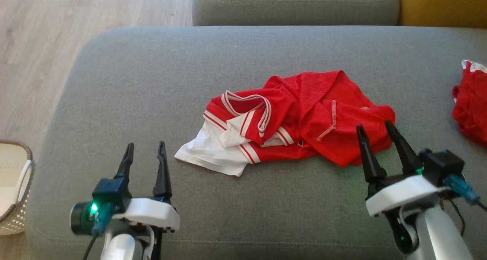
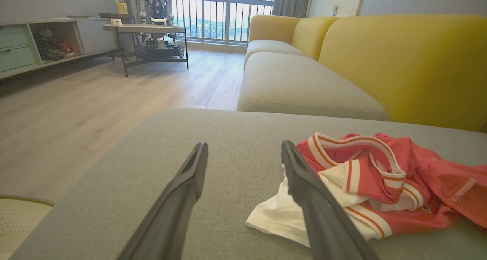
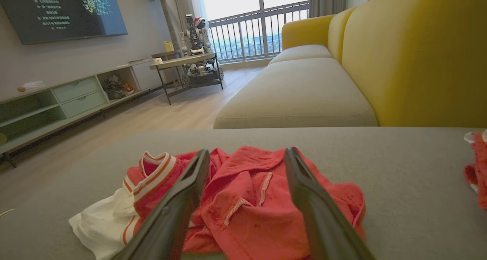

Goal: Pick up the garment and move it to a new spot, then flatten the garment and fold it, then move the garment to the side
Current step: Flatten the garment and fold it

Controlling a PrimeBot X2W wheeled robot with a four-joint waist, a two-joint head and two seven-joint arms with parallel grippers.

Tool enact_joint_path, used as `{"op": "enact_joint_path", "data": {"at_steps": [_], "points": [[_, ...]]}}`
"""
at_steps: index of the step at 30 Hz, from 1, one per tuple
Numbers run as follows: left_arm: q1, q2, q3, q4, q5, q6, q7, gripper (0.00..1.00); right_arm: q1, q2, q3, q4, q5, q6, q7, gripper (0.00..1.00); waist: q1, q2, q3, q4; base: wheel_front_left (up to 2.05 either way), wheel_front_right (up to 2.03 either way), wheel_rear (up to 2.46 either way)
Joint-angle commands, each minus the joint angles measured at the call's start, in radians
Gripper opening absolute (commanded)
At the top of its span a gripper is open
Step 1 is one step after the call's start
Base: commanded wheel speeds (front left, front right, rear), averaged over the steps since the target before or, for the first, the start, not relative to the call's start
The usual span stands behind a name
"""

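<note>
A crumpled red garment [image 1: 300, 111] with white panels and striped trim lies in a heap on the grey sofa cushion [image 1: 152, 81]. My right gripper [image 1: 376, 126] stands open at the garment's near right edge, its fingers over the red cloth and nothing held; in the right wrist view the garment [image 3: 247, 199] spreads between and beyond the open right gripper [image 3: 246, 153]. My left gripper [image 1: 146, 146] is open over bare cushion, to the left of the white part. In the left wrist view the garment [image 2: 365, 184] lies right of the open left gripper [image 2: 244, 145].
A second red cloth [image 1: 471, 104] lies at the cushion's right edge. A pale woven basket [image 1: 13, 184] stands on the wood floor at the left. Another grey seat [image 1: 296, 5] and a yellow backrest [image 1: 441, 5] are behind the cushion.
</note>
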Motion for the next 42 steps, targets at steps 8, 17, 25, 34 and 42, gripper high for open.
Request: {"op": "enact_joint_path", "data": {"at_steps": [8, 17, 25, 34, 42], "points": [[-0.033, 0.002, -0.007, -0.033, -0.004, 0.002, -0.012, 1.00, -0.002, 0.001, 0.049, -0.089, -0.014, 0.000, 0.032, 1.00, 0.0001, -0.0001, 0.016, 0.012, 0.00, 0.00, 0.00], [-0.057, 0.002, -0.033, -0.018, -0.014, 0.003, -0.012, 1.00, -0.122, 0.001, 0.105, 0.021, -0.011, 0.000, 0.127, 1.00, 0.0001, -0.0001, 0.062, 0.081, 0.00, 0.00, 0.00], [-0.076, 0.002, -0.057, 0.003, -0.026, 0.007, -0.012, 1.00, -0.231, 0.001, 0.051, 0.227, -0.019, 0.000, 0.184, 1.00, 0.0001, -0.0001, 0.102, 0.161, 0.00, 0.00, 0.00], [-0.093, 0.002, -0.064, 0.013, -0.037, 0.011, -0.012, 1.00, -0.332, 0.001, 0.003, 0.399, -0.030, 0.000, 0.164, 1.00, 0.0001, -0.0001, 0.130, 0.215, 0.00, 0.00, 0.00], [-0.093, 0.002, -0.057, 0.022, -0.042, 0.020, -0.012, 1.00, -0.400, 0.001, 0.026, 0.433, -0.016, 0.000, 0.087, 0.00, 0.0001, -0.0001, 0.118, 0.203, 0.00, 0.00, 0.00]]}}
